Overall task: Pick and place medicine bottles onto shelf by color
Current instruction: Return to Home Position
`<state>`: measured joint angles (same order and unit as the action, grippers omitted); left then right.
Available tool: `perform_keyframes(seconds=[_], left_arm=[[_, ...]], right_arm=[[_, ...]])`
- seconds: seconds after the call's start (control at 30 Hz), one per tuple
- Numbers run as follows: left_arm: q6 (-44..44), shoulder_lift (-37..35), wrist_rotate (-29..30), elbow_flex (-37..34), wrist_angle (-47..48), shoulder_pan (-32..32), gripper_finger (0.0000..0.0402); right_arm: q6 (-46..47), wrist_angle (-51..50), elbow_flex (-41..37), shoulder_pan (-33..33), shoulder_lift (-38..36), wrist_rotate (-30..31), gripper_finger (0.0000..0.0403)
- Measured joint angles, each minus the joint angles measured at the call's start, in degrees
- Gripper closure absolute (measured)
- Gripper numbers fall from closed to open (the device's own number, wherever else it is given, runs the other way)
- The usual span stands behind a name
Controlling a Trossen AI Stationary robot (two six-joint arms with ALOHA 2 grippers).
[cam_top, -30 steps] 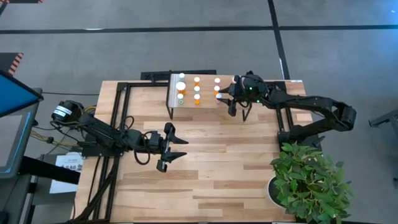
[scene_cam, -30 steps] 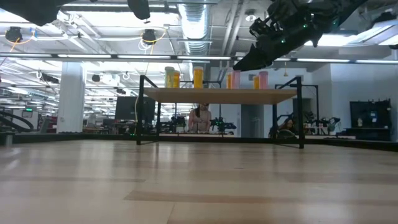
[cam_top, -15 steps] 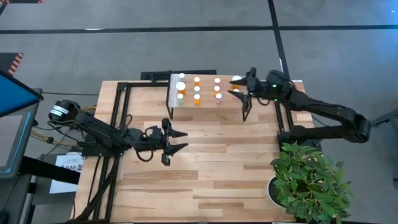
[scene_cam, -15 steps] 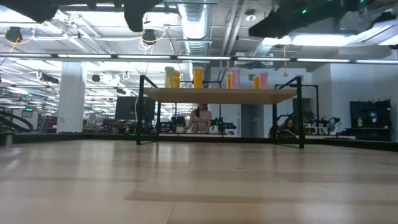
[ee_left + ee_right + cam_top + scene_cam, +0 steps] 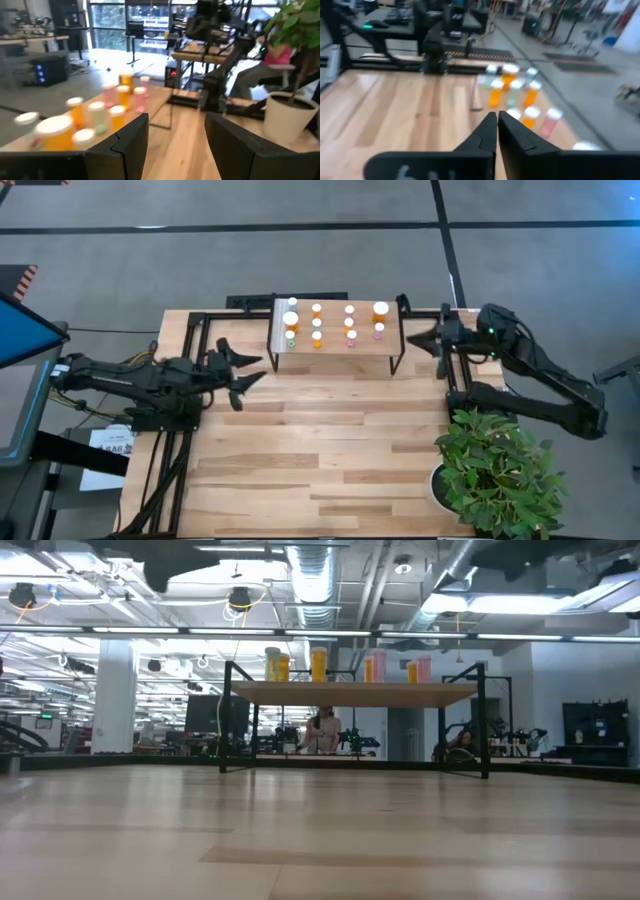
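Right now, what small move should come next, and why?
Probably retract both arms to rest: the medicine bottles all stand on the shelf, no bottle shows on the tabletop, and the left claw, open, and right claw, shut, hold nothing.

A robotics lab: exposed ceiling ducts point(image 5: 305, 575), strip lights point(image 5: 150, 630), equipment-laden workbenches point(image 5: 30, 39).

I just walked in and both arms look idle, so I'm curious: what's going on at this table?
The medicine bottles all stand in rows on the shelf, orange, green and pink ones; none is on the tabletop. The left gripper hangs open to the left of the shelf, and the right gripper is shut on nothing to the shelf's right. Neither touches a bottle.
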<state>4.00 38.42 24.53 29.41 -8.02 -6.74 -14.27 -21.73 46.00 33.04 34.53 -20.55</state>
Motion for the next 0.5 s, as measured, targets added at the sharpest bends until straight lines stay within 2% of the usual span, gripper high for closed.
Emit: perform_keyframes(seconds=[0.17, 0.33, 0.5], left_arm=[[0.78, -7.04, 1.79, 0.00, 11.25, 0.47, 0.0219], [5.36, -12.47, 5.76, -0.01, 21.99, 0.47, 0.0219], [4.45, -18.16, 3.05, -3.24, 19.68, 0.37, 0.0243]], right_arm=[[3.17, -5.09, -4.89, -0.11, -6.04, -2.08, 0.0394], [6.82, -5.27, -13.33, -0.11, -17.58, -2.12, 0.0392], [11.17, 0.51, -19.02, -0.19, -31.61, -2.18, 0.0390]])
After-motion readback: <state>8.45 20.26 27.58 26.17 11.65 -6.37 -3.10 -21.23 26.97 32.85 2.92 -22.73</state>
